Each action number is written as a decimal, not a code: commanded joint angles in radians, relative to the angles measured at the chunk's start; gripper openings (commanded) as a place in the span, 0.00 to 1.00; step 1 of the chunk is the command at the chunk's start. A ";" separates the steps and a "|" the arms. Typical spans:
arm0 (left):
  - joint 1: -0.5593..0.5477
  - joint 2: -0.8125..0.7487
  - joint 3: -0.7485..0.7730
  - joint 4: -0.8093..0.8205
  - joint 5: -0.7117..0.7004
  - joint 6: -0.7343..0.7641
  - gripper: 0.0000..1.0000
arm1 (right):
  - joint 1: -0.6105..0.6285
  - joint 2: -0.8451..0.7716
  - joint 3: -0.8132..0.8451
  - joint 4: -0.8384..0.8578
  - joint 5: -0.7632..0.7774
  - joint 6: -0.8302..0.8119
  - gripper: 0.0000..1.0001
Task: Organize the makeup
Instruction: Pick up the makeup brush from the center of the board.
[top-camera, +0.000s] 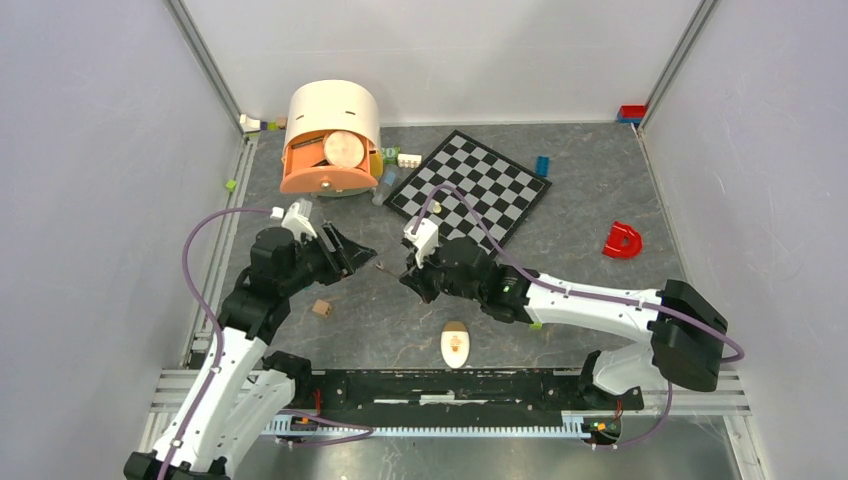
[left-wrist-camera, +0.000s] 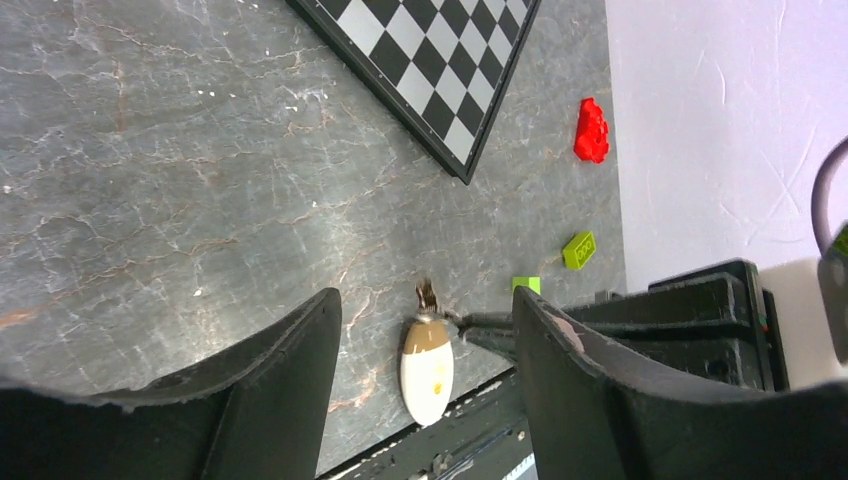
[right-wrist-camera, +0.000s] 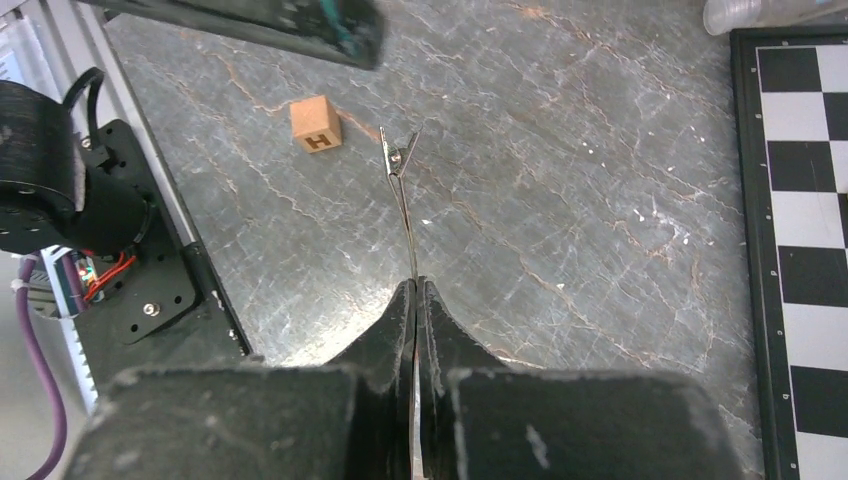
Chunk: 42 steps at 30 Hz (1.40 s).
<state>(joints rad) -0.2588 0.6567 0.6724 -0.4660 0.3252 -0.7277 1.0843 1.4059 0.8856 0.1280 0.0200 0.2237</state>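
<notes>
veined grey stone tabletop (right-wrist-camera: 600, 200): right tool (right-wrist-camera: 415, 285) pinches thin metal clip (right-wrist-camera: 404, 190), left tool (left-wrist-camera: 428, 300) apart.

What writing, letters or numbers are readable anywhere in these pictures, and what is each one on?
"H": on one face of the small wooden cube.
Orange mark on the cream oval: too small to read.
"D": the shape of the red block on the table at right.

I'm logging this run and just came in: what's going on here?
The right gripper is shut on a thin metal clip, its tip pointing toward the left gripper, which is open and faces it. A cream oval lies near the front edge of the table. The orange organizer at back left holds a round peach compact.
</notes>
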 joint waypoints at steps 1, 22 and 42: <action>-0.039 0.025 0.006 0.075 -0.074 -0.079 0.68 | 0.036 -0.051 0.051 -0.010 0.048 -0.007 0.00; -0.059 0.043 -0.044 0.167 0.001 -0.118 0.56 | 0.045 -0.007 0.086 0.064 0.065 0.019 0.00; -0.062 0.033 -0.067 0.198 0.016 -0.148 0.19 | 0.045 0.058 0.145 0.075 0.072 0.022 0.00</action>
<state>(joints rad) -0.3164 0.7040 0.6025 -0.3065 0.3256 -0.8539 1.1259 1.4582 0.9852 0.1638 0.0872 0.2405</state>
